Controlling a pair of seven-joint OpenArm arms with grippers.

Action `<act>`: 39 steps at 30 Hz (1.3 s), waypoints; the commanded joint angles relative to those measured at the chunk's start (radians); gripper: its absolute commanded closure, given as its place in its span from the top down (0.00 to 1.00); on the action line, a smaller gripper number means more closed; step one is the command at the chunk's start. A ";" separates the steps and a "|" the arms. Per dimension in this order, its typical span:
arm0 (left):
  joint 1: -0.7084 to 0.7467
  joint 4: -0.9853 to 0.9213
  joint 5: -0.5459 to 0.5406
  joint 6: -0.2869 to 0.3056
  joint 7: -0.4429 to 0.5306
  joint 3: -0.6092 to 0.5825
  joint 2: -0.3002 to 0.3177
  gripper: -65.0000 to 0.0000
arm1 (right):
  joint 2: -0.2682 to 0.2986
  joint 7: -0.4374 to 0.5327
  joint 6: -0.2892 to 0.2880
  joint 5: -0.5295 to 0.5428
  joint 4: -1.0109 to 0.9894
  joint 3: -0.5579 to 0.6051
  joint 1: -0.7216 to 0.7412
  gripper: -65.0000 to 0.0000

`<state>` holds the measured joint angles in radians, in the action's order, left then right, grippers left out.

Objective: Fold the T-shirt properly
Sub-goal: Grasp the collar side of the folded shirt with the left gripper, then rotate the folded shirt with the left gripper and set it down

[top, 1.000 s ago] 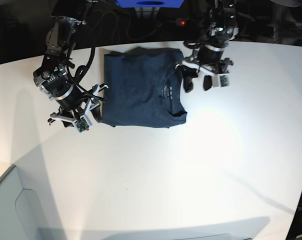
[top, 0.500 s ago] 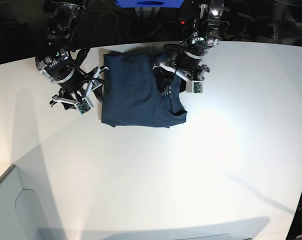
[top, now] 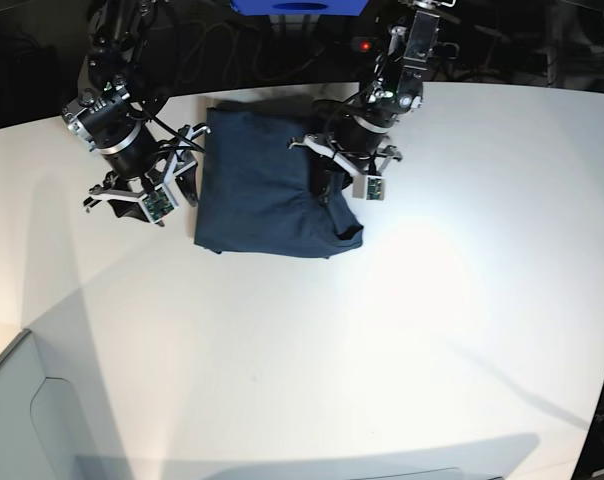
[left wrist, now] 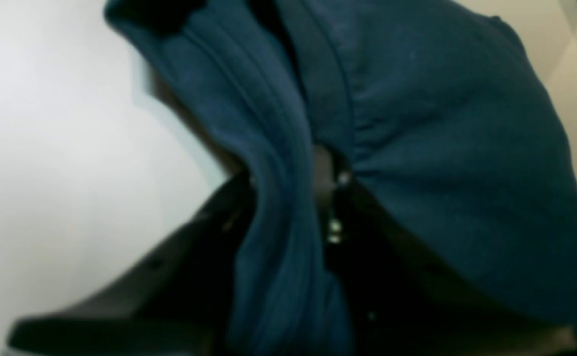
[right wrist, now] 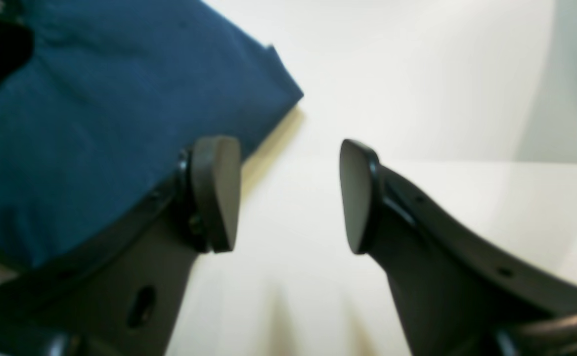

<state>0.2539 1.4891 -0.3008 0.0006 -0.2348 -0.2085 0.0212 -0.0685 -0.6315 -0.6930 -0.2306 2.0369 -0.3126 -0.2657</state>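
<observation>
The shirt (top: pixel 262 185) lies on the white surface (top: pixel 402 330), already folded to a rough rectangle, with your two arms at either side of it. The left tool (top: pixel 334 180) sits over the shirt's collar-side edge; in the left wrist view bunched navy cloth (left wrist: pixel 417 148) runs down between dark finger shapes, so it looks clamped on a gather of fabric, though that view is blurred and the pads themselves are buried. The right tool (right wrist: pixel 288 198) hangs just off the shirt's opposite edge with its fingers apart and nothing between them, only bare surface; one finger (right wrist: pixel 214 193) stands close to the cloth edge, and you cannot tell whether it touches. Expect the shirt to handle light, limp and layered: it will sag, drag and slide on the smooth surface, and a shallow pinch may take only the top ply. Judged from here, take hold at a hemmed edge or corner, catching all layers, and lift both sides evenly so the fold does not skew. Hard to make out: the neck label, hidden under the left tool in the base view; how many layers the left tool has; and the shirt's far edge against the dark background beyond the surface.
</observation>
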 commanded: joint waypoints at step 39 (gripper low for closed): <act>-0.919 -0.172 0.013 0.226 -0.409 -0.885 0.202 0.82 | -0.087 0.019 -0.005 0.015 0.041 -0.417 -0.105 0.46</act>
<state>-0.6376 1.3003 -0.2844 0.2253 -0.6579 -1.1030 0.2325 -0.1593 -0.6323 -0.6933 -0.2272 2.0583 -0.7273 -0.3710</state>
